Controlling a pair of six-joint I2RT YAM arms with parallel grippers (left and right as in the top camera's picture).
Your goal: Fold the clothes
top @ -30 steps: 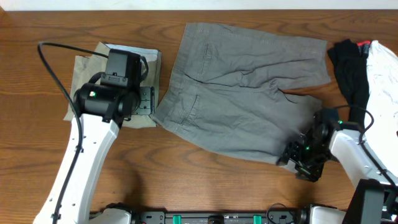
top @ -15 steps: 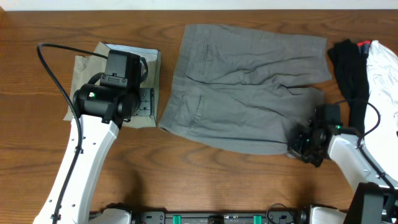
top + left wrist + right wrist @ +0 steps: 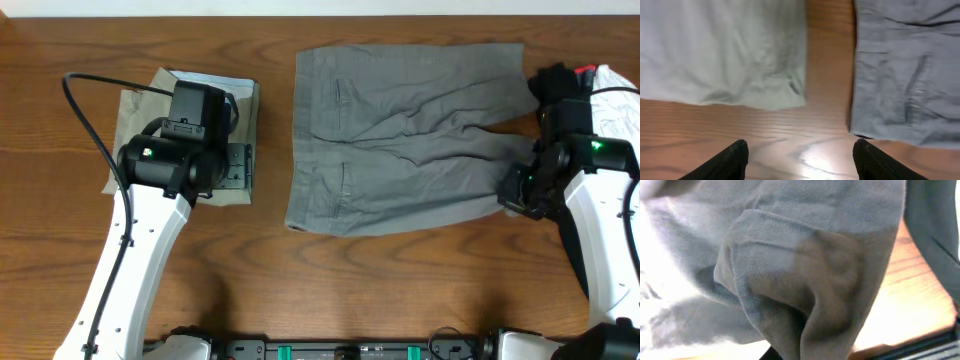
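A brown wooden table (image 3: 400,290) fills the scene, its grain running left to right in darker and lighter streaks. A pale strip (image 3: 300,8) runs along the far edge. In the left wrist view the polished wood shows a bright glare (image 3: 815,156) near the middle.

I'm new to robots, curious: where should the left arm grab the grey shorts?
Likely the waistband's near corner of the grey shorts, approached from the left: that edge lies flat, nearest the open left gripper, while the right gripper pinches a leg hem.
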